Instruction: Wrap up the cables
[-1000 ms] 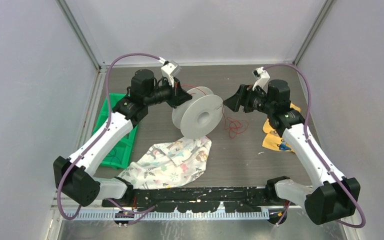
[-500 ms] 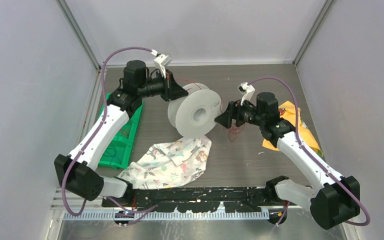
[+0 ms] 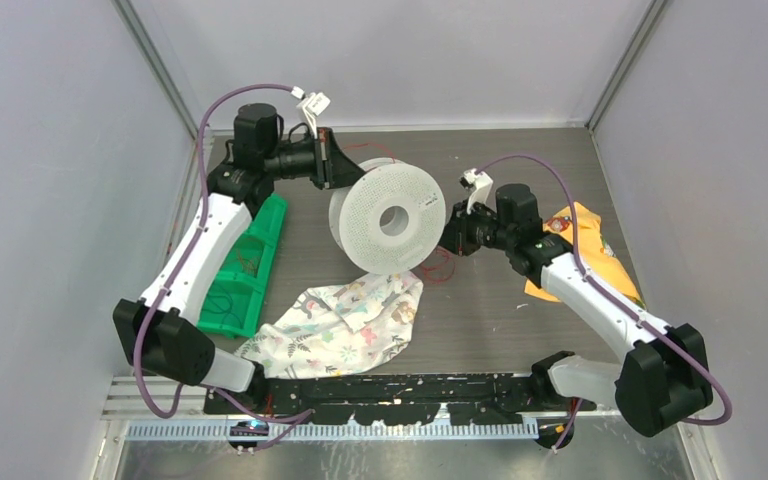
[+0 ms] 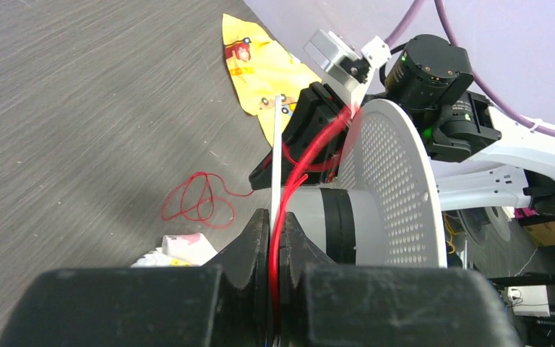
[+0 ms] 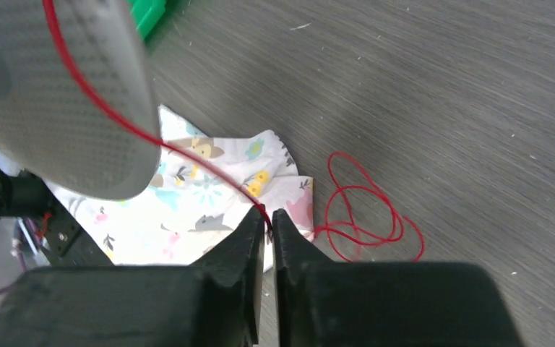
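A white spool [image 3: 392, 215] with perforated flanges is held above the table, tilted toward the camera. My left gripper [image 3: 338, 160] is at its far left rim. In the left wrist view its jaws [image 4: 274, 220] are shut on the thin flange edge, with the red cable [image 4: 293, 181] running up between them. My right gripper [image 3: 447, 238] is just right of the spool. Its jaws [image 5: 269, 220] are shut on the red cable [image 5: 152, 141], which stretches taut up to the spool [image 5: 58, 94]. Loose red loops [image 5: 361, 210] lie on the table beside the fingers.
A patterned cloth [image 3: 345, 320] lies below the spool near the front. A green bin [image 3: 245, 265] sits under the left arm. A yellow packet [image 3: 585, 245] lies under the right arm. Grey walls close in the table on three sides.
The left arm has drawn back and turned the spool's perforated face toward the camera. The right gripper has moved left to the spool and closed on the red cable.
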